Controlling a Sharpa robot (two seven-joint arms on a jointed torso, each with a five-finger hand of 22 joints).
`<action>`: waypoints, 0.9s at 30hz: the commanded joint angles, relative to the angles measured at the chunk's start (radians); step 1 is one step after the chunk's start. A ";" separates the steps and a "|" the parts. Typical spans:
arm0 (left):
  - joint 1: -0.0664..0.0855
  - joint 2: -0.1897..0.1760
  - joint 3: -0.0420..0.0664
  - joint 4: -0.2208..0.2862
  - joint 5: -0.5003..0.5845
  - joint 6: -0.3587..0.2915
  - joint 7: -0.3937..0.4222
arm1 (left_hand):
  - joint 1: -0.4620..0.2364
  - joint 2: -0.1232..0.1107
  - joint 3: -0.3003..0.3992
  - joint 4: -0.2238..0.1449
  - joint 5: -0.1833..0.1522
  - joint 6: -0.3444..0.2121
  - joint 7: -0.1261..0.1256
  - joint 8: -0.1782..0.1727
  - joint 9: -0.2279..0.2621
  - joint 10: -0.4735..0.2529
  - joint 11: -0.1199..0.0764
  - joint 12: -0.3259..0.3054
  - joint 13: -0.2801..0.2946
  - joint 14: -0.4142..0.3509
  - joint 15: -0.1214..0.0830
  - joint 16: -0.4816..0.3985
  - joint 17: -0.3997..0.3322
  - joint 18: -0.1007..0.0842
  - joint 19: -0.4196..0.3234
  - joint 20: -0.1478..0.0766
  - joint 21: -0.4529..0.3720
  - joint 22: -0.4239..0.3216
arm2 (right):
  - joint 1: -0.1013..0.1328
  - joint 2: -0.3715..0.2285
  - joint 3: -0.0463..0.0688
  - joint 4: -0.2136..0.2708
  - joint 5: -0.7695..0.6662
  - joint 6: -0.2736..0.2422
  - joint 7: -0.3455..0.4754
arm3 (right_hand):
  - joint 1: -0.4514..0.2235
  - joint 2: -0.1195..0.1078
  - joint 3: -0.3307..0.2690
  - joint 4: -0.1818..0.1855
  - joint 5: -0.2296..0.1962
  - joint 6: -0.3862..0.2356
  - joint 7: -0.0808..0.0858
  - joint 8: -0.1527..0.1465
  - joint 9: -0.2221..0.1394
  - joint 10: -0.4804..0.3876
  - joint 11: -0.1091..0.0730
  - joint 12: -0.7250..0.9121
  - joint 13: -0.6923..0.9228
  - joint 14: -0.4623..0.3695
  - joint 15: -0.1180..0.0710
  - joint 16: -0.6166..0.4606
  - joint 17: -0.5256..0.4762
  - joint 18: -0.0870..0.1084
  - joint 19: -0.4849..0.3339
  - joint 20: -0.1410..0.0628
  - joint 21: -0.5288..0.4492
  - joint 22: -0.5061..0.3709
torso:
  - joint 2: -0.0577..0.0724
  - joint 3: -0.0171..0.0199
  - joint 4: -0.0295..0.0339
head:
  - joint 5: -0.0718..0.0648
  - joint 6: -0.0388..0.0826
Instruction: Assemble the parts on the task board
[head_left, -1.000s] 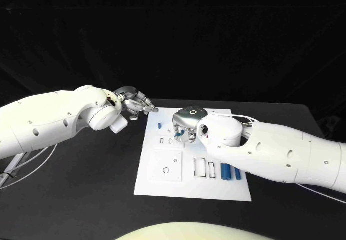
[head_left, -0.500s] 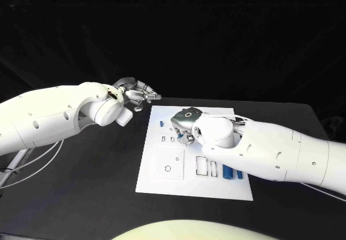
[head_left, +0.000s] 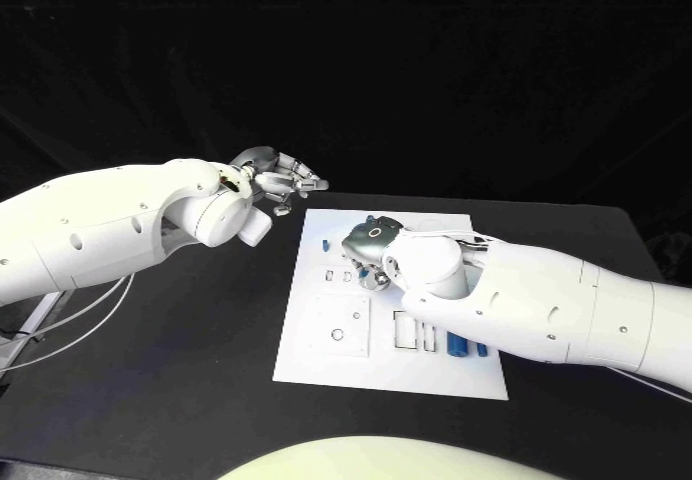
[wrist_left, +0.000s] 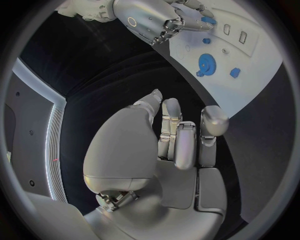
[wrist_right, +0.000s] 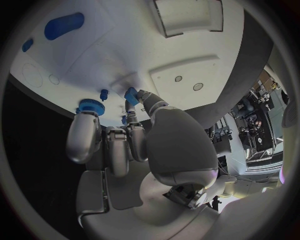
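Left hand (head_left: 274, 182) higher, fingers curled empty; right hand (head_left: 371, 250) pinching blue part (wrist_right: 131, 95).

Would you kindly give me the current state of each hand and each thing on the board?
left hand: off the board, holding nothing, fingers loosely curled
right hand: over the task board, fingers pinching a small blue part
task board: flat on the table
blue gear: lying on the board
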 joint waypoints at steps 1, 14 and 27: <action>0.002 0.003 0.001 0.003 0.010 -0.004 0.018 | 0.004 0.001 -0.004 0.002 0.000 -0.008 -0.002 0.002 -0.001 -0.007 0.002 -0.004 -0.001 0.028 -0.003 0.001 0.098 0.007 -0.003 -0.001 -0.004 0.001 | -0.001 0.004 -0.001 -0.001 -0.026 0.014 -0.003 | 0.007 -0.002 0.000 -0.006 -0.002 0.004 -0.009 0.003 0.002 0.027 -0.002 -0.007 0.131 0.108 -0.004 0.006 0.263 -0.009 -0.005 0.002 -0.005 -0.002 | -0.001 0.0006 -0.0009 | 0.002 -0.001; 0.003 0.005 0.001 0.003 0.005 0.008 0.014 | 0.005 0.002 -0.004 0.002 0.000 -0.009 -0.002 0.002 -0.001 -0.008 0.002 -0.005 -0.001 0.031 -0.003 0.006 0.103 0.006 0.001 -0.001 0.000 0.008 | -0.004 0.006 -0.002 -0.003 -0.026 -0.020 0.009 | -0.012 -0.014 -0.006 0.001 -0.008 -0.051 0.019 -0.035 -0.009 0.015 0.020 -0.032 0.118 0.108 0.012 0.006 0.263 -0.003 -0.020 0.013 -0.040 -0.027 | -0.001 0.0009 -0.0008 | 0.003 -0.001; 0.003 0.006 0.001 0.003 0.002 0.004 0.014 | 0.007 0.004 -0.003 0.001 0.000 -0.009 -0.002 0.002 -0.002 -0.008 0.002 -0.005 -0.002 0.032 -0.003 0.009 0.106 0.005 0.003 -0.001 0.002 0.012 | -0.004 0.003 -0.002 -0.005 -0.015 -0.014 0.017 | -0.018 -0.020 -0.008 0.003 -0.017 -0.065 0.029 -0.050 -0.015 0.006 0.029 -0.049 0.109 0.108 0.020 0.006 0.263 0.000 -0.028 0.021 -0.059 -0.042 | -0.001 0.0006 -0.0005 | 0.003 -0.002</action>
